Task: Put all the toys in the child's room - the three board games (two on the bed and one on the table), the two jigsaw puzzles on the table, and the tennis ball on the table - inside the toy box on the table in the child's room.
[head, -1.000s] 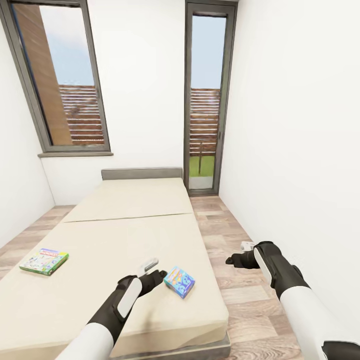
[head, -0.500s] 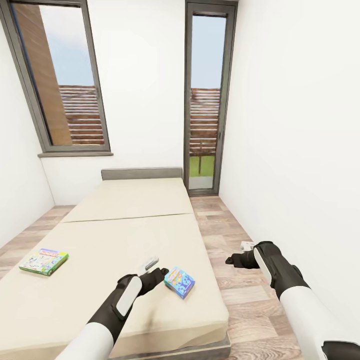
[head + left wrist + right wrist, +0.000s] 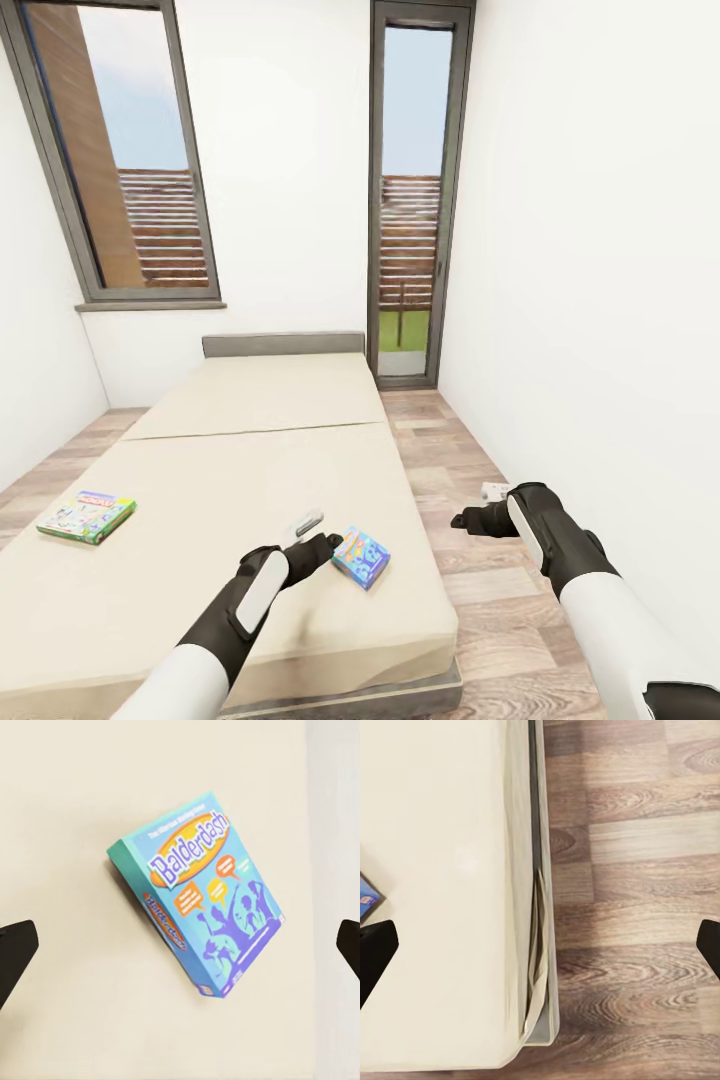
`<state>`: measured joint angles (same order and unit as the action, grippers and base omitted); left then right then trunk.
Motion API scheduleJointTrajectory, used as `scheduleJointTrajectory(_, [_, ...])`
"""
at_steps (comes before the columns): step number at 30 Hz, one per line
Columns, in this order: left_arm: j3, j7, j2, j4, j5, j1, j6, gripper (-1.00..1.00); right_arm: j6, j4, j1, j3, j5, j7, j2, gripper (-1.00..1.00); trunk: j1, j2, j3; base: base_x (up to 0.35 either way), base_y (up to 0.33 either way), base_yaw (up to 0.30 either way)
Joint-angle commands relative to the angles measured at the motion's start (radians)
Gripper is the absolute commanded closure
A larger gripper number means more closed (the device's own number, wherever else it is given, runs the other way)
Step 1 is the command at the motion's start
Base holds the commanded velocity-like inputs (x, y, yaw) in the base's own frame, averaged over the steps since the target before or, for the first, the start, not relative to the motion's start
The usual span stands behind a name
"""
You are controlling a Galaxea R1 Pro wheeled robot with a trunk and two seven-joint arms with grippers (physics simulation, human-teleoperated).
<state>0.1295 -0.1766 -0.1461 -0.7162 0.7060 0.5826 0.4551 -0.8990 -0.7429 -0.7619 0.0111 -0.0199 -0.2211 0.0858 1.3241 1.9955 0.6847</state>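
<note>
Balderdash box [image 3: 202,894] sits flat on the bed [image 3: 250,470], light, stiff card; your left gripper [image 3: 180,945] hangs wide open, empty — pinch across its long edges

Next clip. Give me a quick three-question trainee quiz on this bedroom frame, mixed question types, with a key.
1. True or false: the left tool is shut on the Balderdash box.
2. The green board game lies: A) on the floor B) on the bed C) on the windowsill.
3. What is under the right tool?

Key: 1. False; its fingers stand apart, clear of the box. 2. B. 3. Wood floor beside the bed.
</note>
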Motion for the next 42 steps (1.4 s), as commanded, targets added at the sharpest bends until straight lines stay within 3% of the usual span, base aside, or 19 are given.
scheduleJointTrajectory(1, [0.003, -0.009, 0.0, -0.002, 0.01, 0.0, 0.002, -1.0, -0.005, -0.001, -0.001, 0.001, -0.002, -0.001, 0.0, -1.0, 0.0, 0.001, 0.001, 0.0, 0.0, 0.0])
scheduleJointTrajectory(11, [0.017, -0.002, 0.004, -0.017, 0.026, 0.0, 0.01, -1.0, -0.005, -0.001, -0.001, 0.001, -0.002, -0.001, 0.0, -1.0, 0.0, 0.001, 0.001, 0.0, 0.0, 0.0])
scheduleJointTrajectory(23, [0.005, 0.001, 0.009, -0.033, 0.082, 0.004, 0.039, -1.0, -0.006, -0.001, 0.001, 0.001, -0.002, -0.001, 0.0, -1.0, 0.046, 0.085, 0.039, 0.0, 0.0, 0.0])
scheduleJointTrajectory(42, [0.0, 0.003, 0.039, -0.028, 0.099, 0.044, 0.048, -1.0, -0.007, -0.002, 0.001, 0.001, -0.002, -0.002, 0.005, -1.0, 0.119, 0.218, 0.098, 0.0, 0.0, 0.0])
